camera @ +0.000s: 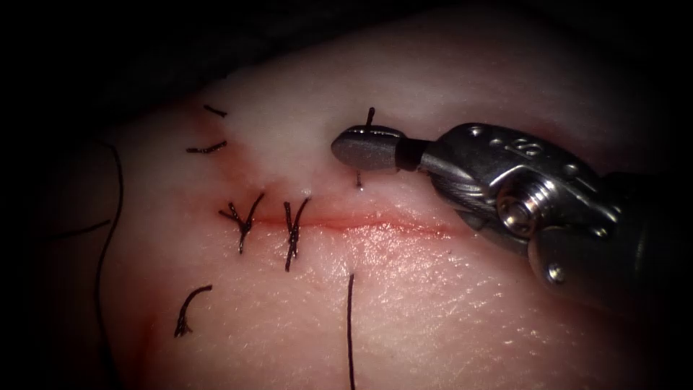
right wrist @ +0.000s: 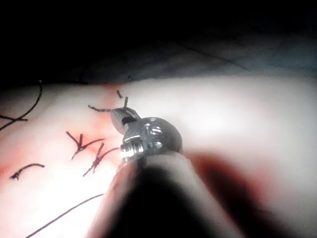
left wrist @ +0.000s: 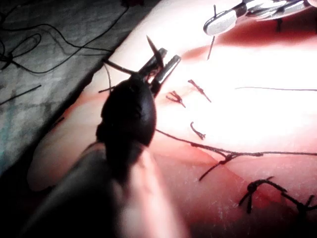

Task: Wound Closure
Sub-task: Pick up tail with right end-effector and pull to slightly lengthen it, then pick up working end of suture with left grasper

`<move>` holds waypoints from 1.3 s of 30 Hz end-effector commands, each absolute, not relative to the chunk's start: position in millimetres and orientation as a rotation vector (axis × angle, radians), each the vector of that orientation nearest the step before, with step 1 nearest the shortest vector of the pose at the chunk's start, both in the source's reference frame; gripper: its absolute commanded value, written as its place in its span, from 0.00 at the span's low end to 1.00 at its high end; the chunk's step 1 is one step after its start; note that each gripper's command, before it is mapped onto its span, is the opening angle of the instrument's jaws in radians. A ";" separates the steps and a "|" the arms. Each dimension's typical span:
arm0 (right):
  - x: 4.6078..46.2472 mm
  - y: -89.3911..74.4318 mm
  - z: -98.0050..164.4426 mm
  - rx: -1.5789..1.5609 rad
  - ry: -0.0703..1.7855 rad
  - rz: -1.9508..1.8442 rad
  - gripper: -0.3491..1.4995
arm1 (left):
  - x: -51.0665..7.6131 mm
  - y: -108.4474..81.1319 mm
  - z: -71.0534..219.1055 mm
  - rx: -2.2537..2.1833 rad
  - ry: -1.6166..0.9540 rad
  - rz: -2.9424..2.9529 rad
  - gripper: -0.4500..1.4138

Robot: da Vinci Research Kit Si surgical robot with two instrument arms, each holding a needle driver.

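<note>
Above the cut [camera: 361, 225], my right tool [camera: 364, 148] is clamped on the thread [camera: 369, 115]; my left tool [left wrist: 161, 67] grips the needle [left wrist: 152, 47].

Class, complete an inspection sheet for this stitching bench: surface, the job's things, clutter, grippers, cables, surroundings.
Surface: tissue; the cut runs across it, with two knotted stitches towards its left end.
Job's things: needle out of the tissue; thread trails below the cut.
Clutter: cut ends of thread lie on the tissue.
Grippers: left tool shut on the needle, seemingly near its point; right tool shut on thread, above the cut.
Cables: nothing seen.
Surroundings: grey cloth with loose thread on it.
</note>
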State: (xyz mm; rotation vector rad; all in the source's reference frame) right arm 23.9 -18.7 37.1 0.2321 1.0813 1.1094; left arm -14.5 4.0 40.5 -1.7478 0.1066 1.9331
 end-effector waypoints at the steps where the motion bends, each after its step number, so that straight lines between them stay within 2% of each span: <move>1: 25.1 -17.9 37.1 0.224 1.088 1.104 0.00 | -15.0 4.8 40.8 -1.750 0.110 1.934 0.00; 15: 25.0 -16.4 36.7 0.196 1.120 1.064 0.00 | -16.3 3.8 43.8 -1.713 0.012 1.967 0.00; 16: 25.0 -16.6 36.7 0.199 1.128 1.059 0.13 | -16.4 3.5 43.9 -1.694 0.008 1.968 0.00; 17: 25.0 -16.6 36.7 0.199 1.128 1.059 0.13 | -16.4 3.5 43.9 -1.694 0.008 1.968 0.00; 18: 24.8 -16.8 36.6 0.222 1.141 1.086 0.49 | -16.6 2.9 44.3 -1.650 -0.010 1.956 0.13; 20: 24.5 -16.8 36.5 0.225 1.157 1.106 0.79 | -16.5 1.7 44.9 -1.600 -0.032 1.950 0.28; 21: 24.2 -16.7 36.4 0.219 1.172 1.112 0.85 | -16.1 0.9 45.3 -1.559 -0.049 1.958 0.41; 22: 24.1 -16.6 36.3 0.219 1.175 1.112 0.86 | -15.9 0.5 45.3 -1.528 -0.050 1.964 0.54; 23: 24.1 -16.6 36.3 0.219 1.175 1.112 0.86 | -15.9 0.5 45.3 -1.528 -0.050 1.964 0.54; 24: 23.7 -16.6 36.3 0.220 1.178 1.111 0.86 | -15.2 -0.1 45.1 -1.443 -0.038 1.997 0.71; 25: 23.7 -16.6 36.3 0.220 1.178 1.111 0.86 | -15.2 -0.1 45.1 -1.443 -0.038 1.997 0.71; 26: 23.4 -16.7 36.3 0.223 1.179 1.107 0.81 | -14.3 -0.6 44.6 -1.400 -0.057 2.040 0.85; 28: 22.8 -16.7 36.5 0.227 1.180 1.103 0.77 | -11.9 -1.7 42.7 -1.362 -0.113 2.108 0.94; 30: 22.5 -16.8 36.5 0.229 1.181 1.100 0.74 | -10.2 -2.1 41.7 -1.351 -0.141 2.135 0.97; 31: 22.2 -16.9 36.4 0.233 1.182 1.097 0.70 | -8.5 -2.2 40.8 -1.333 -0.162 2.160 0.97; 32: 22.2 -16.9 36.4 0.233 1.182 1.097 0.70 | -8.5 -2.2 40.8 -1.333 -0.162 2.160 0.97; 35: 20.8 -17.1 36.0 0.247 1.188 1.086 0.66 | -5.0 -2.8 37.9 -1.288 -0.101 2.255 0.89; 38: 19.3 -16.9 34.9 0.247 1.192 1.051 0.66 | -5.2 -3.1 36.1 -1.301 -0.062 2.315 0.84; 39: 17.8 -16.3 33.1 0.235 1.189 0.995 0.68 | -7.1 -3.6 34.5 -1.399 -0.026 2.334 0.69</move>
